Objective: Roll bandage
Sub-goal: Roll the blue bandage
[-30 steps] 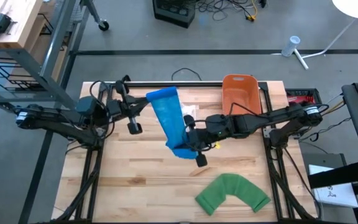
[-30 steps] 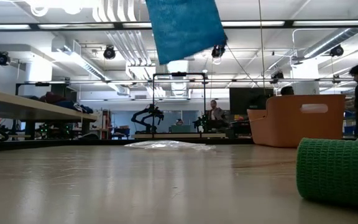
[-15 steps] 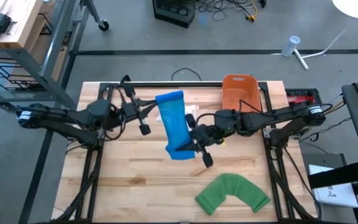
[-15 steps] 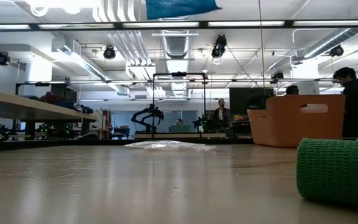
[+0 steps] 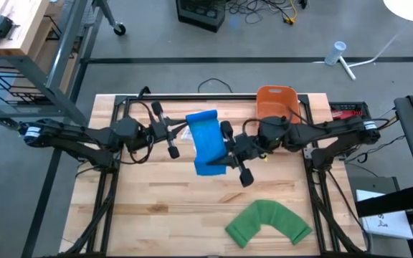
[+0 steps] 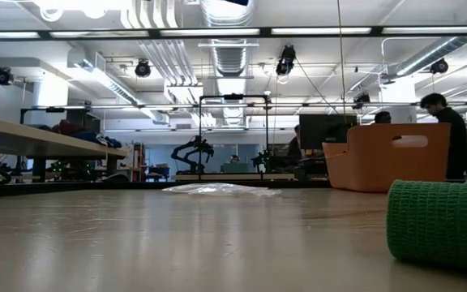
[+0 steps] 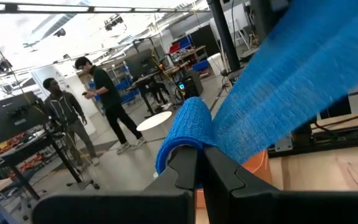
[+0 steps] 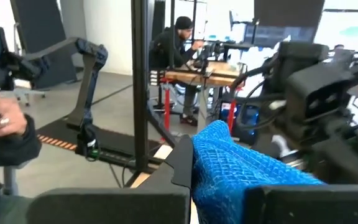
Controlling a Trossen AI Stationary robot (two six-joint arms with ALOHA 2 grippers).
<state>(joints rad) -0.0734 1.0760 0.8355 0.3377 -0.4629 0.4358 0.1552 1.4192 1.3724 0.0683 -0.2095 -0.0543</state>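
A blue bandage is held in the air above the table's middle, between my two grippers. My left gripper comes in from the table's left and is shut on the strip's far part. My right gripper comes in from the right and is shut on its near part. In the left wrist view the bandage runs away from a rounded fold at my fingertips. It hangs above the low view's picture. A green bandage, bent in an arc, lies on the table near the front right. My left gripper pinches a rounded fold of the blue bandage between its two shut fingers, coming level from the table's left. The strip runs on toward the other arm, clear of the table. My right gripper pinches a bunched part of the bandage between its shut fingers, level from the table's right. The cloth is lifted clear; its near end hangs past the fingers.
An orange bin stands at the table's far right, just behind my right arm. A clear plastic wrapper lies on the table toward the far edge. The green bandage fills the front right corner. People stand in the room behind.
My left gripper has gone toward the table's right and sunk a little. My right gripper has risen and drawn back toward the right. The blue bandage has gone with them, lifted out of the low view's top, and the stretch between the grippers looks shorter.
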